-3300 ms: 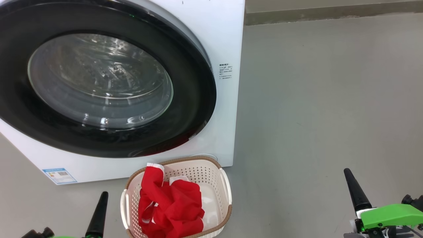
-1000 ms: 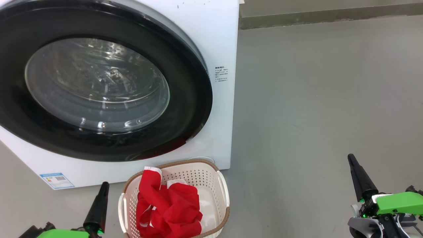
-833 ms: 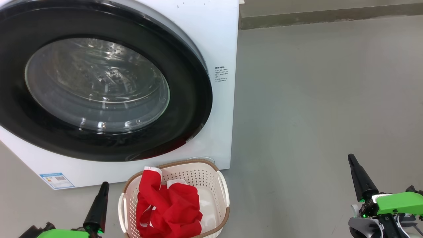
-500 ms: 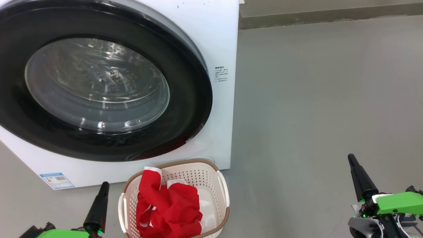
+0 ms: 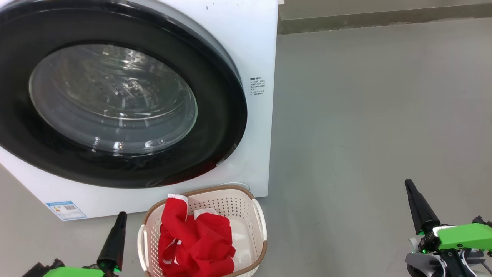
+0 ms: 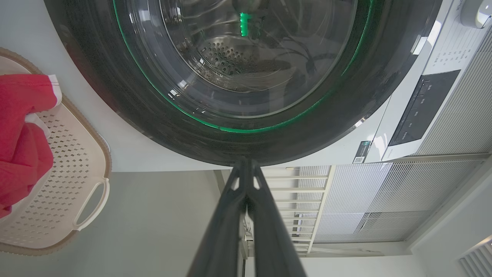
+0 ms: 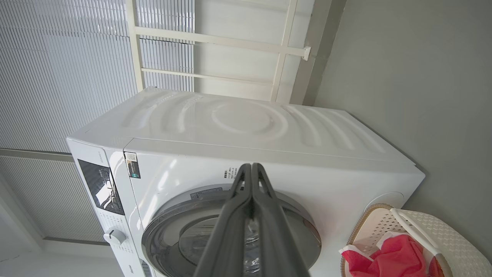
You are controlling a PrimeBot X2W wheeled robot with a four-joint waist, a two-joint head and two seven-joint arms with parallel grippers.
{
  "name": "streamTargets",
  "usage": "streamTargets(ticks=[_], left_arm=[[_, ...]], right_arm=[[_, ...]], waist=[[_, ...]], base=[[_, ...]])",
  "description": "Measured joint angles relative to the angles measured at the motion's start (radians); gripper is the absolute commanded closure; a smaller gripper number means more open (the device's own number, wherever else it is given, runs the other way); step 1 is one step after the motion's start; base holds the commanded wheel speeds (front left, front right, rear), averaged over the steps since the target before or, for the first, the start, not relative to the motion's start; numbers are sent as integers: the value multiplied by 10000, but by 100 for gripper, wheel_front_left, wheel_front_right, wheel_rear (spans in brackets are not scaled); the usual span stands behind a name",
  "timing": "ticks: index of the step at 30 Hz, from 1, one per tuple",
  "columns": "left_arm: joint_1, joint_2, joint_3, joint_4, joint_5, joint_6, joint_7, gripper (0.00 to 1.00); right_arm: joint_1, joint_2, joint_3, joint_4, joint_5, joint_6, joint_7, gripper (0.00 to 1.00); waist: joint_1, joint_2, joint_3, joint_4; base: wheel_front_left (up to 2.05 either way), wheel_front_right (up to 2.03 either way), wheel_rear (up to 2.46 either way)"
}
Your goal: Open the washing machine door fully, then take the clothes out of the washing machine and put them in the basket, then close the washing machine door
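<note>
The washing machine (image 5: pixel 257 46) fills the upper left of the head view, its black-rimmed door (image 5: pixel 215 115) lying flat against the white front, the steel drum visible through the glass. In front of it stands the cream basket (image 5: pixel 259 215) with the red and white clothes (image 5: pixel 196 238) heaped inside. My left gripper (image 5: pixel 121 215) is shut and empty, left of the basket. My right gripper (image 5: pixel 408 184) is shut and empty over bare floor at the lower right. In the left wrist view the door (image 6: pixel 246 77), basket (image 6: pixel 88 192) and clothes (image 6: pixel 23 127) show beyond the closed fingers (image 6: pixel 246 165).
Grey floor (image 5: pixel 365 115) stretches to the right of the machine up to a wall skirting (image 5: pixel 384 17). The right wrist view shows the washing machine (image 7: pixel 250 130), its control panel (image 7: pixel 100 184) and a white slatted wall behind.
Since 3.3 s ago the head camera shifted slightly and both grippers moved a little; over the last second nothing has visibly moved.
</note>
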Motion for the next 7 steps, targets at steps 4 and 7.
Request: streamTargets(ticks=[4,7], left_arm=[[0,-2,4,0,2,0,2,100],[0,-2,6,0,2,0,12,100]], right_arm=[[0,4,-4,0,-8,0,2,100],[0,6,-10,0,-10,0,2,100]], waist=[[0,0,0,0],[0,0,0,0]], base=[[0,0,0],[0,0,0]])
